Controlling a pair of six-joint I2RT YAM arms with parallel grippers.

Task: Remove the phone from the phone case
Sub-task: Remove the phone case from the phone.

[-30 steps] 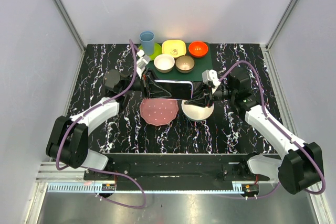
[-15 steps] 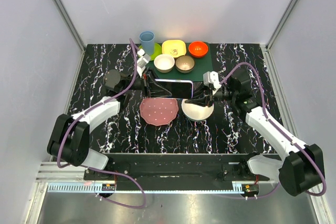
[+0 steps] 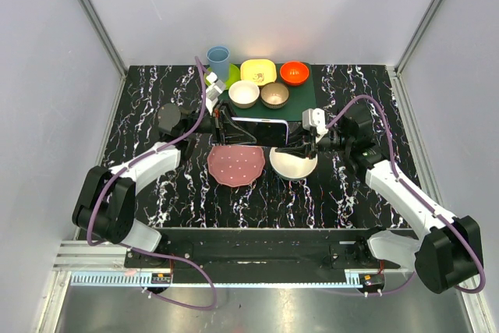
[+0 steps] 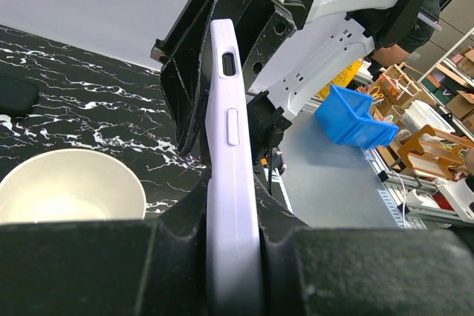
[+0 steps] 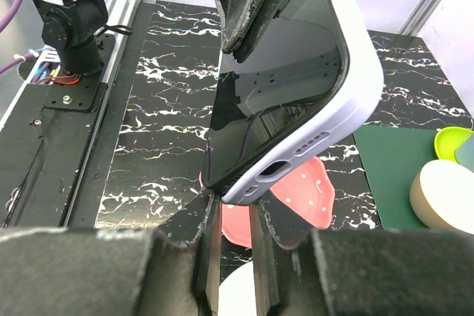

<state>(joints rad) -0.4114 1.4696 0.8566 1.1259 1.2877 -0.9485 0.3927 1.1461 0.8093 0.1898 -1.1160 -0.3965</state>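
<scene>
Glossy phone (image 5: 274, 109), matt smooth phone case (image 4: 231, 183)

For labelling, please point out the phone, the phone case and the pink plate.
phone (image 5: 274, 101): right wrist view, dark screen.
phone case (image 4: 233, 183): left wrist view, lavender side edge.
pink plate (image 3: 234, 168): top view, its middle.

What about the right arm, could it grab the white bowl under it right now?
Probably not yet. The white bowl lies bare just below, but the right claw is shut on one end of the case while the left claw clamps the other. It would have to let go first.
</scene>
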